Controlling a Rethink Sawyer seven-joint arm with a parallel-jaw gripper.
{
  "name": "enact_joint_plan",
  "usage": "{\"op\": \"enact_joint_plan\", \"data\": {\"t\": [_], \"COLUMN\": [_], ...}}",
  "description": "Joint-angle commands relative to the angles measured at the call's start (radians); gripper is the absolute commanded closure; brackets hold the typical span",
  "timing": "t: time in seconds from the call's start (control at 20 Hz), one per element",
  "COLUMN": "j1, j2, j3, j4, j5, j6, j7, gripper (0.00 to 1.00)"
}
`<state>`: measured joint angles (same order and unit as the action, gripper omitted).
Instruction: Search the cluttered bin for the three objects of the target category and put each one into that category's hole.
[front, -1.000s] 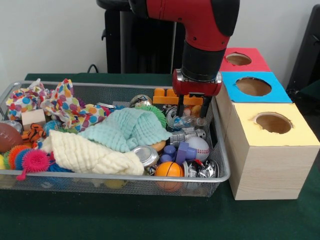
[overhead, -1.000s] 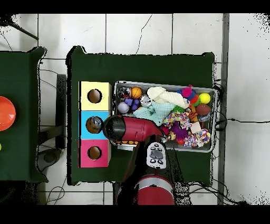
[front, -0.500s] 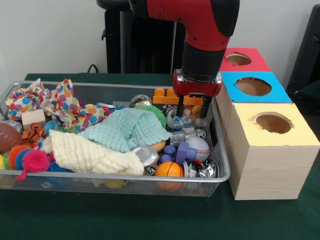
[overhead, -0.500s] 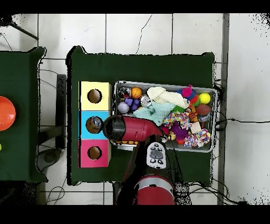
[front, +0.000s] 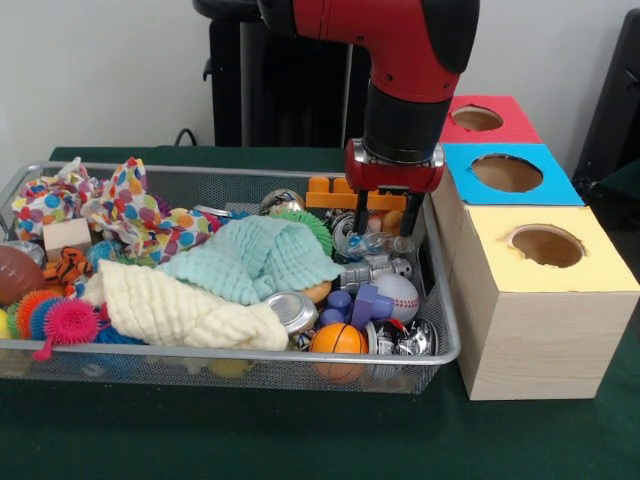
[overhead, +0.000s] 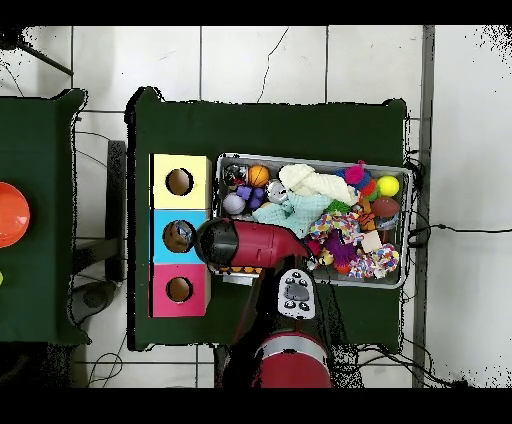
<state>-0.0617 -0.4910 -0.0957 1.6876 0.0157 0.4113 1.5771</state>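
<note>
Bin (front: 440, 300) sits on the green counter (front: 250, 440), packed: at left a football (front: 15, 272), spiky pink/orange balls (front: 55, 318) and a polka-dot cloth (front: 135, 215); mid-bin a cream cloth (front: 175, 310) lies in front of a mint cloth (front: 255, 255), with a can (front: 292, 310) just right of the cream one. Right end of the bin: small basketball (front: 338, 338) against the front wall, purple toy (front: 365, 303) behind it, baseball (front: 400, 293) beside that, orange block (front: 335, 192) at the back. Gripper (front: 386, 228) hangs down into this right end, its fingers (front: 361, 215) spread, straddling a clear plastic bottle (front: 380, 243), with nothing visibly pinched; can't tell if the tips touch it. Right of the bin, touching in a row: yellow box (front: 545, 300) nearest, blue box (front: 508, 175), red box (front: 480, 120), each with a round hole on top. Overhead, the arm (overhead: 245, 245) covers the bin's end next to the blue box.
</note>
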Motion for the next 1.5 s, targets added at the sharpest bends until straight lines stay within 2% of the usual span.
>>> {"op": "enact_joint_plan", "data": {"t": [0.05, 0.35, 0.5, 0.75, 1.05, 1.5], "j1": [-0.021, -0.059, -0.075, -0.101, -0.143, -0.138], "j2": [0.035, -0.094, -0.116, -0.092, -0.046, -0.005], "j3": [0.088, 0.077, 0.077, 0.106, 0.192, 0.225], "j4": [-0.021, 0.027, 0.021, -0.008, -0.052, -0.091], "j5": [0.01, -0.01, -0.025, -0.041, -0.099, -0.15], "j6": [-0.035, 0.113, 0.148, 0.152, 0.119, 0.104], "j7": [0.139, 0.063, 0.03, -0.001, -0.108, -0.056], "gripper": [0.0, 0.0, 0.0, 0.0, 0.0, 0.0]}}
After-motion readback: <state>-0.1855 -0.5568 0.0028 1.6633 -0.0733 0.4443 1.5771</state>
